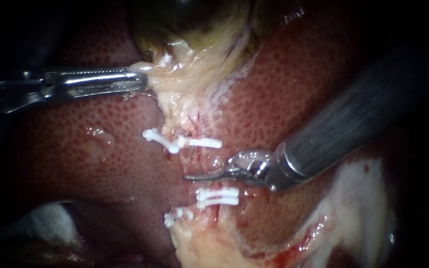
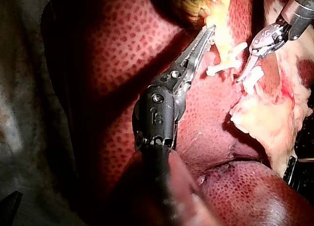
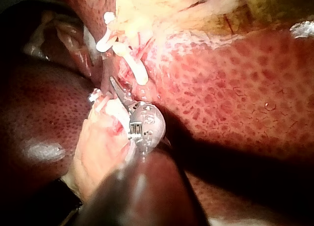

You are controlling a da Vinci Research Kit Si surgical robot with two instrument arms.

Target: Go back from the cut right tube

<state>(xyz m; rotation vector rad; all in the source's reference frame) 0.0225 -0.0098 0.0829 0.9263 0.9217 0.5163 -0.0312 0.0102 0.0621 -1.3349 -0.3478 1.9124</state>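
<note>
Right tube (image 1: 198, 158) lies mid-scene on the liver (image 1: 100, 149), parted between a far clip (image 1: 203, 143) and two near clips (image 1: 218, 197). Right instrument (image 1: 192, 176) has its thin jaws together, holding nothing, with the tip in that gap. Left instrument (image 1: 142, 82), at far left, is clamped on pale tissue (image 1: 175, 94). The retreat looks not yet begun; the next move calls for drawing the tip rightward along its shaft, clear of the clips.
</note>
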